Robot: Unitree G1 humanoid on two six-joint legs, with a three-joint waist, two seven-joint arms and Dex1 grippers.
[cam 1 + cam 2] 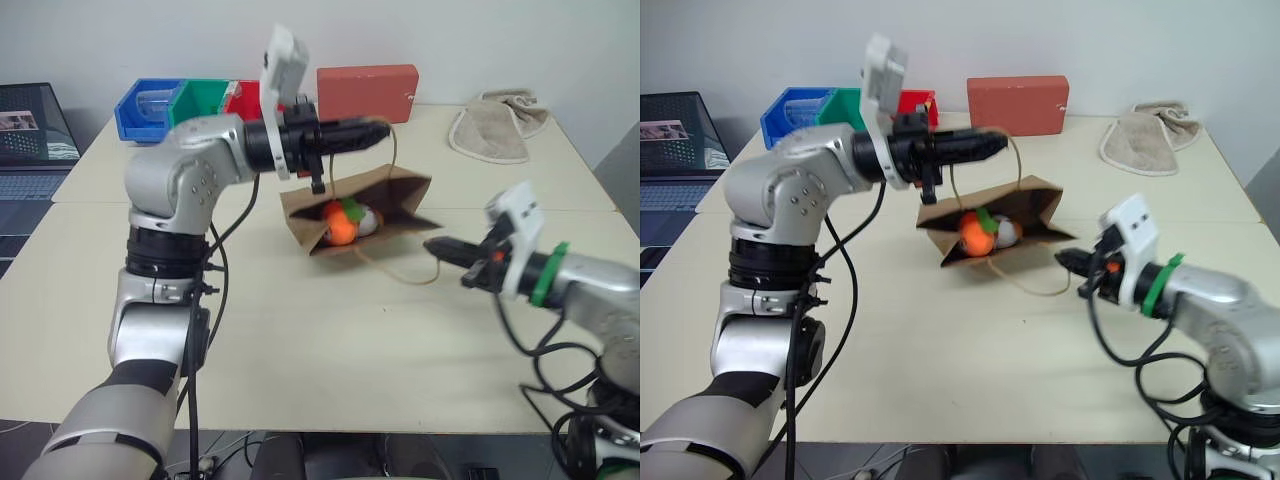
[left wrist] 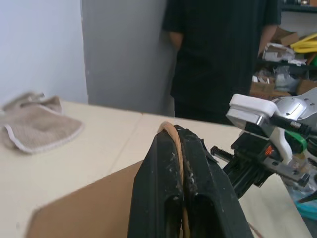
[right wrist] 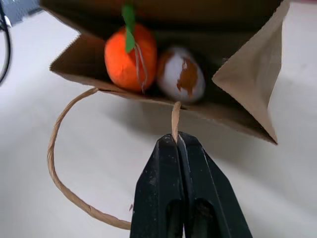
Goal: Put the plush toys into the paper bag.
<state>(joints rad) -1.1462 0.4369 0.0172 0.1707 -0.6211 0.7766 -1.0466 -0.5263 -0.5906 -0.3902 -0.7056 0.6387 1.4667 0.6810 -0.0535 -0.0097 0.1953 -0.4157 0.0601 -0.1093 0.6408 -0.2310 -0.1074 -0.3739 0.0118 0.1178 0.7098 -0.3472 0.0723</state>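
I reckon the job is nearly done: both plush toys [image 3: 153,64] sit inside the paper bag [image 1: 395,195] on the worktop [image 1: 300,340], left end effector [image 1: 380,128] and right end effector [image 1: 432,246] each clamped on a handle.

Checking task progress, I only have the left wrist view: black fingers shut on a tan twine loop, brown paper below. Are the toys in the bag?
Observer: Yes. The plush orange with a green leaf and the white plush egg with brown feet both lie inside the brown kraft paper bag.
Operator: What is the right gripper doing?
Observer: The right gripper is shut on the bag's other tan twine handle, near the bag's lower edge.
Operator: Is the bag upright?
Observer: No. It lies tilted on the cream table, its mouth facing the robot; the left gripper holds its handle above the bag.
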